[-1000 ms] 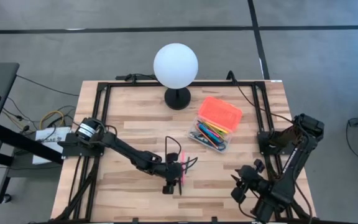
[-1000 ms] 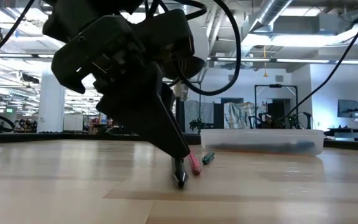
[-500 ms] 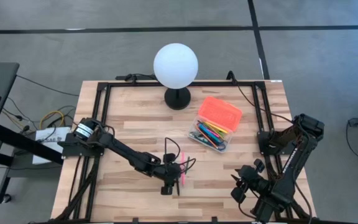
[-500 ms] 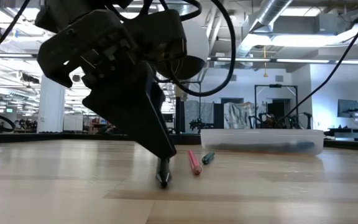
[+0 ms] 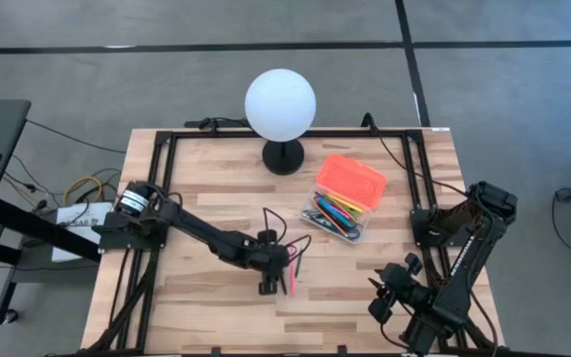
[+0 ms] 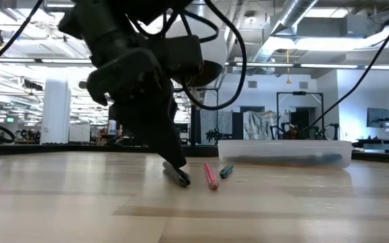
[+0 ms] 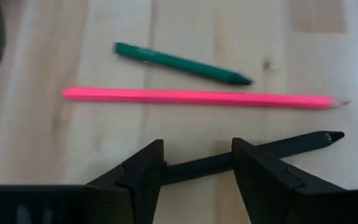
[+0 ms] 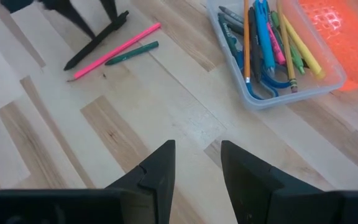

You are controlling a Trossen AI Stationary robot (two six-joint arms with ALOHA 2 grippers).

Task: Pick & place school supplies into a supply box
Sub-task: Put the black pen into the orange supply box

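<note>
A black pen [image 7: 291,144], a pink pencil [image 7: 197,98] and a green pen [image 7: 179,62] lie flat on the wooden table, side by side. My left gripper [image 7: 197,168] is open, its fingers standing over the black pen's rear half; in the high view my left gripper [image 5: 268,286] is at the table's middle front. The clear supply box [image 5: 327,220] with its orange lid [image 5: 352,178] lies to the right and farther back, holding several pens and blue-handled scissors [image 8: 263,84]. My right gripper [image 8: 197,162] is open and empty at the front right. My left gripper's fingertips [image 6: 175,164] come slanting down from above onto the black pen's rear end [image 6: 178,177], which lies flat on the table. The pen runs from one finger to the other, not pinched. I cannot tell whether they touch it.
A white globe lamp [image 5: 281,104] on a black foot stands at the table's far middle. A black frame [image 5: 162,149] runs along the table's edges. Bare wood lies between the loose pens and the box.
My left gripper has gone a little toward the table's far edge and has come down slightly. The black pen, which stood steeply tilted under the fingers with its tip on the table, now lies flat beside the pink pencil.
</note>
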